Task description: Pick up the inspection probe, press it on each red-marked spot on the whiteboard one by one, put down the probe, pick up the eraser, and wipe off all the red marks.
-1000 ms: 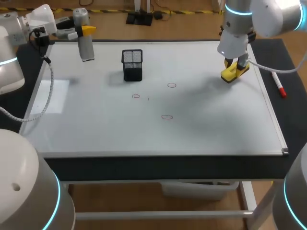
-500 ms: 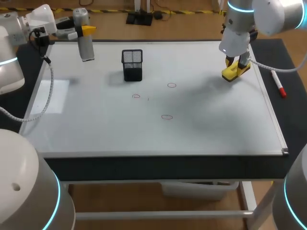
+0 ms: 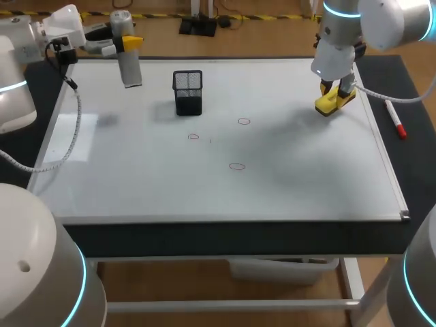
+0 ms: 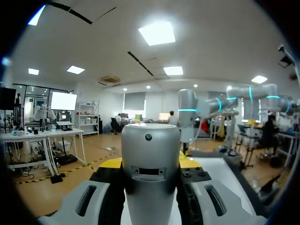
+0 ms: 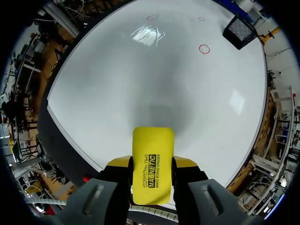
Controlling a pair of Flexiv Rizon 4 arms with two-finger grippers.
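The inspection probe point(image 3: 128, 65), a silver cylinder, hangs tilted over the whiteboard's point(image 3: 136, 184) far left corner, with my left gripper point(image 3: 121, 42) shut on its upper part. In the left wrist view the probe point(image 4: 150, 159) fills the gap between the fingers. My right gripper point(image 3: 332, 92) is shut on the yellow eraser point(image 3: 334, 102) at the board's far right; the eraser point(image 5: 152, 164) sticks out ahead of the yellow fingertips point(image 5: 117, 165). Three small red marks point(image 3: 244, 122) point(image 3: 193, 137) point(image 3: 236, 166) lie mid-board, well left of the eraser.
A black mesh pen holder point(image 3: 188, 92) stands on the board behind the marks, to the right of the probe. A red marker pen point(image 3: 396, 121) lies on the dark table beyond the board's right edge.
My left arm has carried the probe a little to the right and tilted it. The right gripper with the eraser stayed nearly in place.
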